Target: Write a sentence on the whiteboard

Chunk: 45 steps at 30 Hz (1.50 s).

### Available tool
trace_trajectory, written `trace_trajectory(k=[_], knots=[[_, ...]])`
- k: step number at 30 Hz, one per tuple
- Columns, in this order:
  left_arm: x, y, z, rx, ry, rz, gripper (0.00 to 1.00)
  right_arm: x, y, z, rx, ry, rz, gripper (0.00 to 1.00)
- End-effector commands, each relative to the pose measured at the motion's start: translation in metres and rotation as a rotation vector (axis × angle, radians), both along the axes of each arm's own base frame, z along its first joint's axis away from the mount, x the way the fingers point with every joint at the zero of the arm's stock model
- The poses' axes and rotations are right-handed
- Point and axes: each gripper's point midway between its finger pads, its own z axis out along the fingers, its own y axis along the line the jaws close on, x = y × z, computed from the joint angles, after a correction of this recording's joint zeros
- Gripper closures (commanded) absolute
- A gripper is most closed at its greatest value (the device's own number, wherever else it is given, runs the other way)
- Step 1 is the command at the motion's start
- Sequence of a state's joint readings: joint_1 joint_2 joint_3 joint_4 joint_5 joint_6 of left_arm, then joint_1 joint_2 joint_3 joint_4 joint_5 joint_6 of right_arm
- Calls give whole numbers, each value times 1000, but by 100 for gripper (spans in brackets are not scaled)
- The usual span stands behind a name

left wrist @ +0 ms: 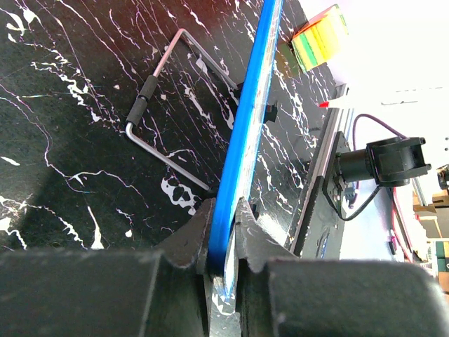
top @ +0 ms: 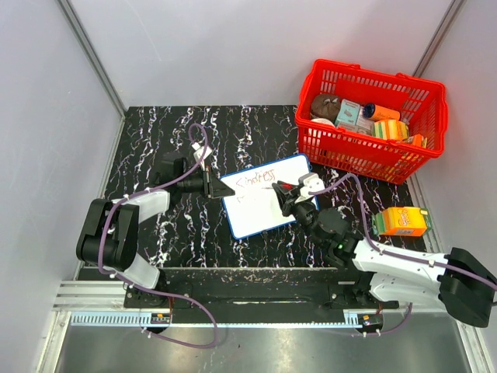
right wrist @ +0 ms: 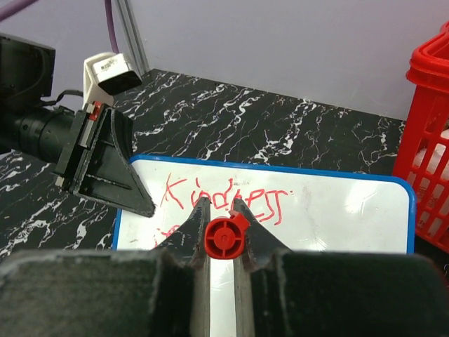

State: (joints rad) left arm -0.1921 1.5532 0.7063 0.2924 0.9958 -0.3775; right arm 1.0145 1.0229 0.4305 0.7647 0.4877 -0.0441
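Clamped by left hand (left wrist: 224, 210): whiteboard (top: 260, 216) edge; right hand (right wrist: 219, 205) with marker (right wrist: 224, 239) above.

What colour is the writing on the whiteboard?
Red. The sentence on the whiteboard shows best in the right wrist view.

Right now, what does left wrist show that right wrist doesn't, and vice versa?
Only left wrist: a bent wire stand on the back of the whiteboard, an orange-and-green box, and the whiteboard edge-on as a blue strip. Only right wrist: the board's white face with the sentence, roughly "Kindness" in red. Both: the whiteboard, the left gripper clamped on its edge, the table, and the marker, held end-on in the right gripper, only its tip showing in left wrist.
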Motion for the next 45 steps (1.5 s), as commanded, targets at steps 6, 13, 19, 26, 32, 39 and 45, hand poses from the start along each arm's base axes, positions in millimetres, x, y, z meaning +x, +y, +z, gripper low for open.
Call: trace_trajectory(k=[6,13,19,26,32,39,45], knots=[[44,37,-39,219,-123,209,100,2,17,5,33,2,31,100],[44,37,-39,217,-122,206,100,2,27,-2,51,26,58,100],[44,37,-39,217,-126,205,100,4,36,-3,64,35,74,100],[43,37,-39,217,-126,203,100,11,36,-4,78,37,38,100],[43,37,-39,217,-125,201,100,17,35,-11,63,45,5,100],[43,36,-39,216,-128,200,100,17,26,-11,85,45,-23,100],[43,36,-39,217,-127,198,100,18,26,-15,68,50,-30,100]])
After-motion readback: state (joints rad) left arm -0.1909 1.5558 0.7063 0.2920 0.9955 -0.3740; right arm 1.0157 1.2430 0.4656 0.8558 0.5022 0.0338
